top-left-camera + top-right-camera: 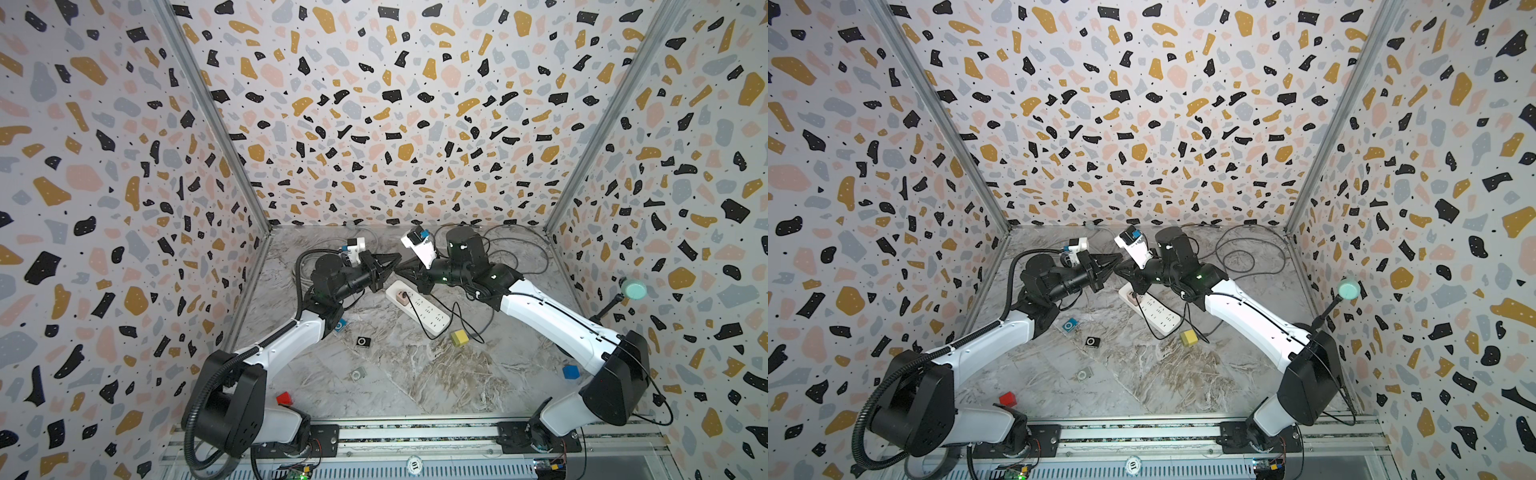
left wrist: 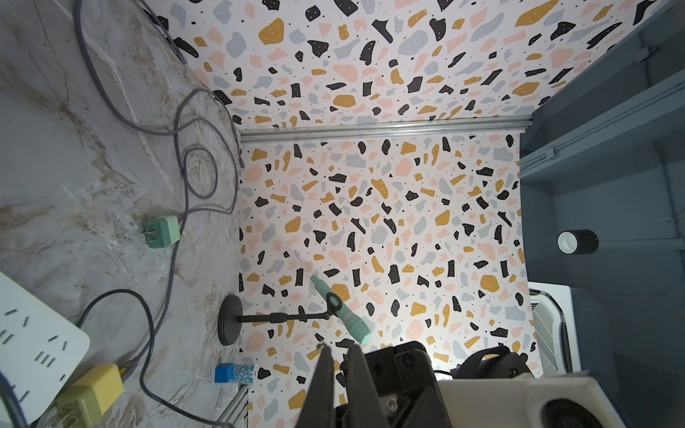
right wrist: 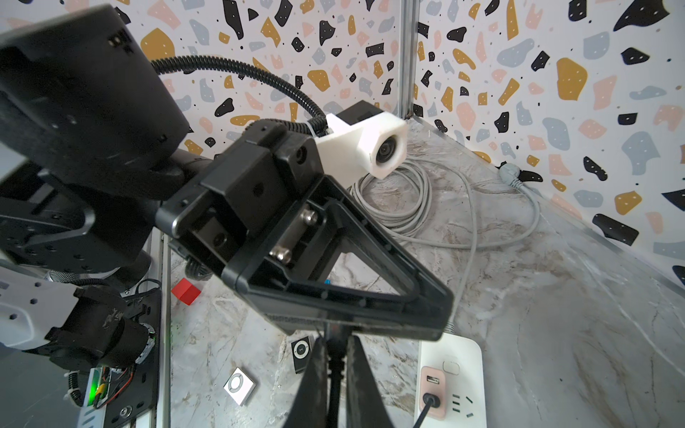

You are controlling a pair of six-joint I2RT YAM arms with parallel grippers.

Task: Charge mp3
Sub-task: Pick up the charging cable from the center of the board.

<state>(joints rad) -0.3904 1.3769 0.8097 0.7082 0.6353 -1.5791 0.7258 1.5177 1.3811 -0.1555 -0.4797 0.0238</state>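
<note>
Three players lie loose on the marble tabletop [image 1: 1183, 374] by the left arm: the blue mp3 player [image 1: 1070, 325], the silver mp3 player [image 1: 1084, 375] nearer the front, and the black mp3 player [image 1: 1092, 342]. None has a lead in it. Further right and back, the two grippers meet tip to tip above the far end of the white power strip [image 1: 432, 318]. The left gripper [image 2: 338, 348] has its jaws together; I cannot tell whether they pinch anything. The right gripper [image 3: 335, 344] is clamped on a thin black cable [image 3: 334, 385]. This looks like the lead from the pink USB charger [image 3: 433, 389], which is already plugged into the strip. The supply side therefore seems done. The cable's free end has yet to reach a player and be pushed in.
</note>
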